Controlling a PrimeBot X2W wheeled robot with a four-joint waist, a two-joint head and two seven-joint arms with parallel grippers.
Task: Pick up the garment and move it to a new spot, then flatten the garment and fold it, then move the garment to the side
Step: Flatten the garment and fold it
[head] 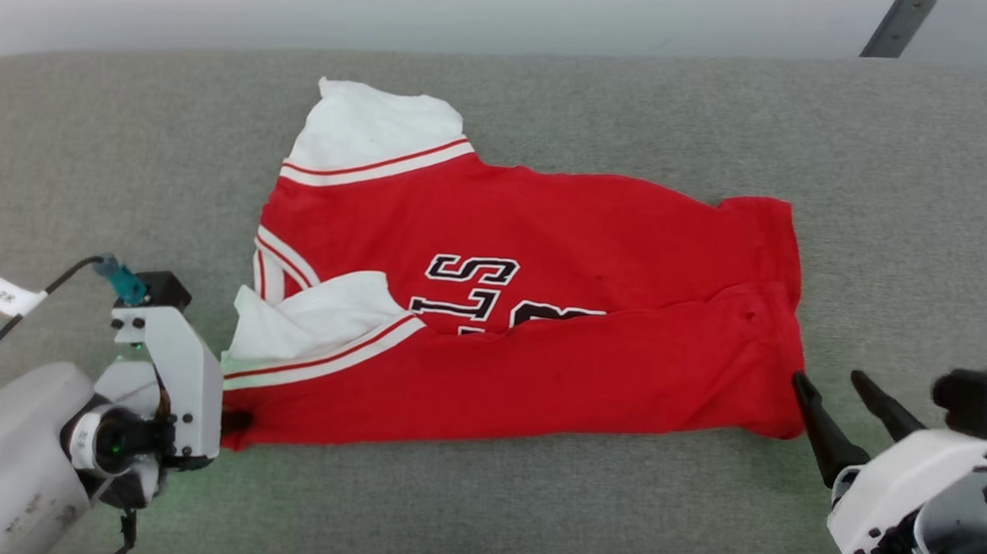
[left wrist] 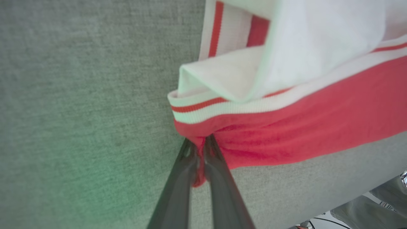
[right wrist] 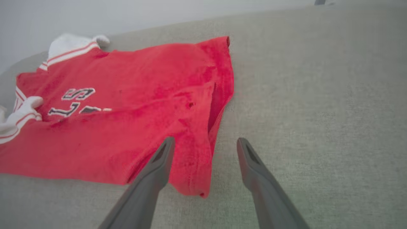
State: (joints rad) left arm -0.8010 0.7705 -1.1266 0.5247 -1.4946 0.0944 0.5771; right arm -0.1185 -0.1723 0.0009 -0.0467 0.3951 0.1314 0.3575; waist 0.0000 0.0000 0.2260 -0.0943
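Note:
The garment (head: pixel 525 312), a red jersey T-shirt with white sleeves and black-white lettering, lies partly folded on the grey surface, its near long edge doubled over. My left gripper (head: pixel 237 422) sits at its near left corner. In the left wrist view the two dark fingers (left wrist: pixel 211 149) stand closed on a pinch of red cloth (left wrist: pixel 270 133) just below the striped trim. My right gripper (head: pixel 830 387) is open at the near right corner. In the right wrist view its left finger lies over the red hem (right wrist: pixel 190 178) and its right finger (right wrist: pixel 251 159) over bare fabric.
The grey woven surface (head: pixel 617 503) spreads wide on all sides of the shirt. A pale wall runs along its far edge, with a dark strut (head: pixel 899 24) at the top right. A cable with a white tag (head: pixel 9 296) trails from my left wrist.

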